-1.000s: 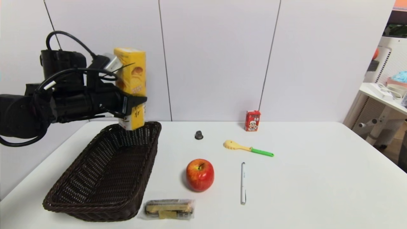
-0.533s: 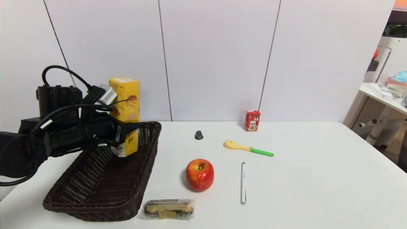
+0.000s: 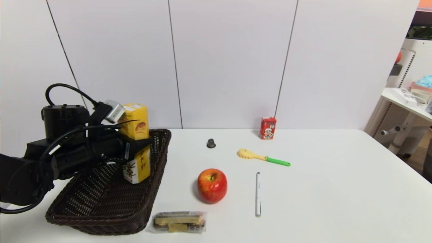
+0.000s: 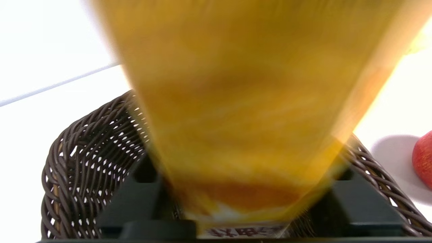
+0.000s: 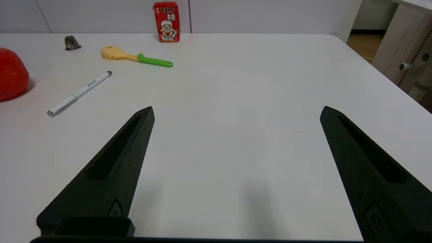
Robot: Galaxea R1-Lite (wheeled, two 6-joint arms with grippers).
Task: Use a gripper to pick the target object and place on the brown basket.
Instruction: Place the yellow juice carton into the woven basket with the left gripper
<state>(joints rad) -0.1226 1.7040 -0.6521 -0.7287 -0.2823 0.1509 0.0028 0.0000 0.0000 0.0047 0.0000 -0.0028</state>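
A: Your left tool (image 3: 143,145) is clenched on the snack box (image 3: 136,143), upright inside the brown basket (image 3: 111,189) near the surface's (image 3: 320,189) far-left corner.

B: Why upright?

A: Probably so its base lands first. Your right tool (image 5: 236,114) waits apart, released.

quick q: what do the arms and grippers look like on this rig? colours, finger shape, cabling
The left gripper is matte black, on a bulky black arm, with looping black cables, one wearing a white tag, and a small grey camera block on top. A small label sits near its fingers. The right gripper shows only in its wrist view: two long black fingers tapering to points, each with a recessed slot along its inner face.
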